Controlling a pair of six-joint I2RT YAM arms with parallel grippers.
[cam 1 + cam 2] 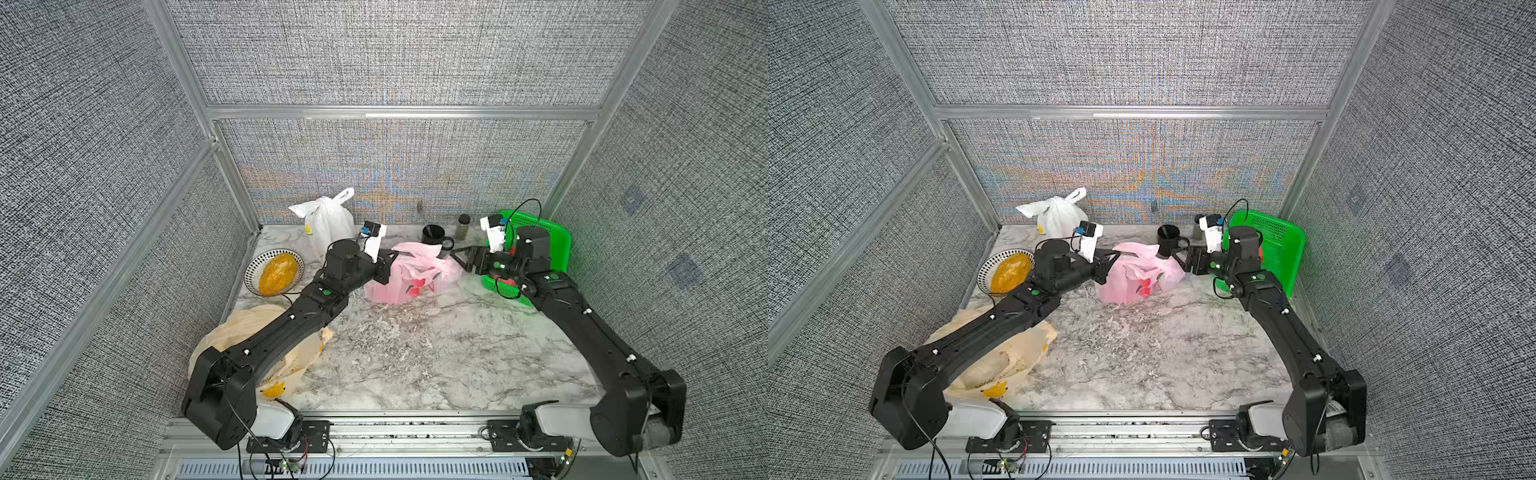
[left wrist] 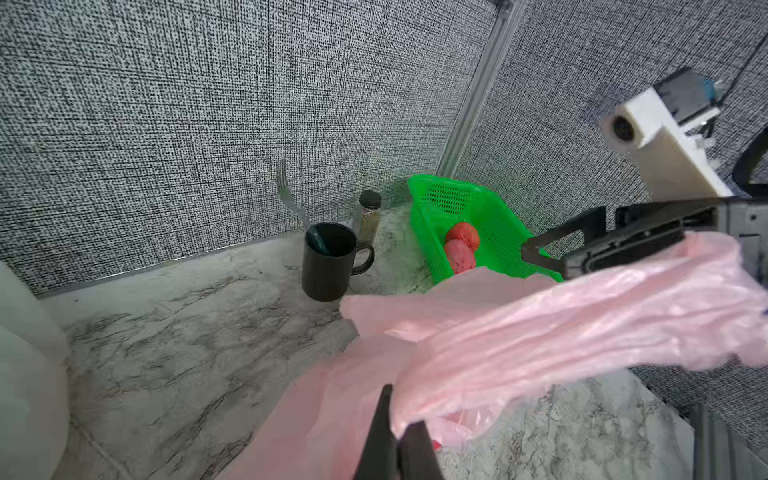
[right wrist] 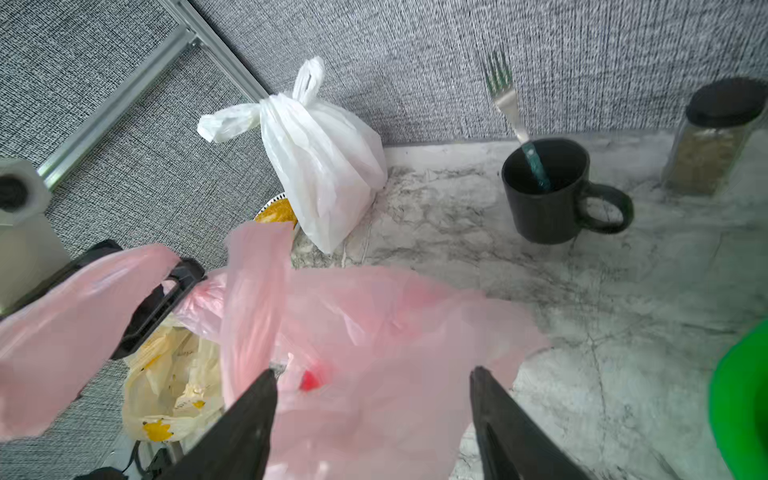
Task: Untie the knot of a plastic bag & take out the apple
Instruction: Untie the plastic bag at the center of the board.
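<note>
Bag [image 1: 409, 274] mid-frame on desk [image 1: 415, 353] in both top views: thin, limp, slippery film. Left claw [image 2: 399, 419] clamped on its edge; right claw [image 3: 374, 374] wide, just beside. I'd pinch bunched film opposite.

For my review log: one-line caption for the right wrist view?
Open right pincer facing the pink bag, left pincer gripping one stretched flap, black mug beyond.

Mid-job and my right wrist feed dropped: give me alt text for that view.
The right tool hangs open over the crumpled pink bag, while the left tool pinches a stretched flap of it. Behind on the marble table stand a knotted white bag, a black mug holding a fork, and a jar.
</note>
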